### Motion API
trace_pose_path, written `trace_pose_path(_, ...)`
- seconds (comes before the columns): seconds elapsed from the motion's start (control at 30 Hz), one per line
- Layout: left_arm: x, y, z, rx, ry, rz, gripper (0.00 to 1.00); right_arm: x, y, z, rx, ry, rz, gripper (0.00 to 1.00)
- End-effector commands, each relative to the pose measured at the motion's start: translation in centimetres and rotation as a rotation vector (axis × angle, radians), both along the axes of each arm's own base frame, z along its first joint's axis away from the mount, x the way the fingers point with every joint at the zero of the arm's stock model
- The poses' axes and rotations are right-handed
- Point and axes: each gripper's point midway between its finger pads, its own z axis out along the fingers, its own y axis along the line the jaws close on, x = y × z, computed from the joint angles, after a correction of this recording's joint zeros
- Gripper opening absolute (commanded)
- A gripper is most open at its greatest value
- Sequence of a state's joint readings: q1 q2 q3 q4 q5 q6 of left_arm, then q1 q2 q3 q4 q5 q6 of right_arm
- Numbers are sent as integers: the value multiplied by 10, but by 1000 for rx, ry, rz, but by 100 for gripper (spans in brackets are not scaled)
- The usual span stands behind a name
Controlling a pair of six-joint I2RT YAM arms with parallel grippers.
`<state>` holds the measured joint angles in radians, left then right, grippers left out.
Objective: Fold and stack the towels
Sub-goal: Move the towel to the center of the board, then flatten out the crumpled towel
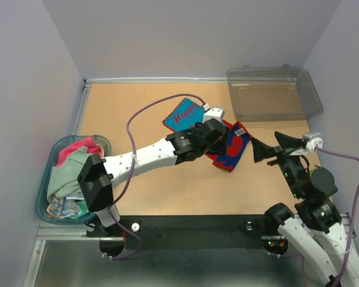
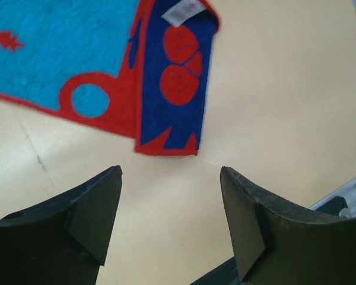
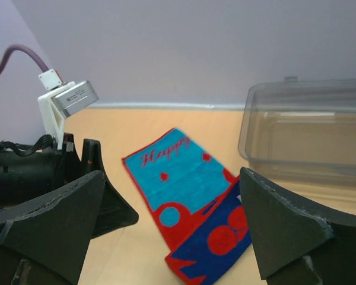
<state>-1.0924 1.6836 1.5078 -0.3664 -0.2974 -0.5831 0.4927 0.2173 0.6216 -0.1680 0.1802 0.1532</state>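
The towel [image 1: 184,113] lies mid-table, its long axis running from the teal "Happy" end at 11 o'clock to the folded-over blue-and-red end at 5 o'clock. The left gripper [image 2: 169,178] hangs just off that blue end, jaws apart and empty. The right gripper [image 1: 273,147], at the towel's 3 o'clock, gapes wide and empty. Other towels [image 1: 72,167] fill the tub [image 1: 43,185] at 9 o'clock.
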Motion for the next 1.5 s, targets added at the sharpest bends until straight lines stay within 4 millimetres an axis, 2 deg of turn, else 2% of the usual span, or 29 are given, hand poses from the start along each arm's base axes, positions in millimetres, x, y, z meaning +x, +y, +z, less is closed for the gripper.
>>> trace_pose_path(0.0,27,46,36,-135,-82,124,79,13,29,0,-39,109,108,100)
trace_pose_path(0.03,34,57,34,-147,-81,157,79,22,35,-11,-42,162,106,100)
trace_pose_path(0.07,40,65,31,-176,-65,177,78,28,37,-13,-42,203,101,100)
trace_pose_path(0.1,52,87,18,-169,-52,222,78,45,46,-33,-54,303,90,100)
trace_pose_path(0.13,61,96,15,-176,-50,243,78,54,48,-42,-58,353,71,100)
trace_pose_path(0.17,74,110,7,-176,-46,273,78,71,51,-60,-61,451,24,100)
trace_pose_path(0.23,91,121,-1,-165,-50,291,77,85,55,-79,-86,536,-8,100)
trace_pose_path(0.27,109,132,-12,-139,-50,325,77,93,59,-86,-93,573,-15,100)
trace_pose_path(0.3,121,135,-12,-134,-58,338,77,103,66,-109,-126,649,-23,100)
trace_pose_path(0.37,144,147,-22,-101,-53,381,76,113,72,-133,-150,725,-27,99)
trace_pose_path(0.4,165,157,-32,-81,-41,417,76,120,79,-154,-175,788,-23,97)
trace_pose_path(0.47,185,168,-42,-58,-37,454,75,125,85,-171,-198,841,-13,93)
trace_pose_path(0.5,199,170,-52,-31,-36,465,72,127,91,-180,-209,867,4,86)
trace_pose_path(0.53,210,181,-56,-11,-35,496,71,130,93,-195,-229,909,9,83)
trace_pose_path(0.6,231,186,-68,18,-25,516,69,132,96,-209,-251,943,13,77)
trace_pose_path(0.67,247,198,-78,46,-19,536,69,135,98,-225,-281,979,12,76)
trace_pose_path(0.7,252,199,-95,73,3,539,69,136,96,-228,-300,981,6,75)
trace_pose_path(0.73,262,200,-90,69,-14,548,67,136,96,-232,-313,990,8,73)
trace_pose_path(0.8,275,203,-102,93,-8,546,67,135,99,-241,-345,1004,25,73)
trace_pose_path(0.9,284,201,-117,117,5,526,66,133,108,-250,-389,1018,59,70)
trace_pose_path(1.1,287,199,-148,148,54,504,65,122,129,-264,-450,1039,92,68)
trace_pose_path(1.23,286,198,-162,167,79,494,63,108,124,-284,-503,1097,52,68)
trace_pose_path(1.47,274,203,-175,190,114,491,59,88,110,-296,-572,1136,-15,67)
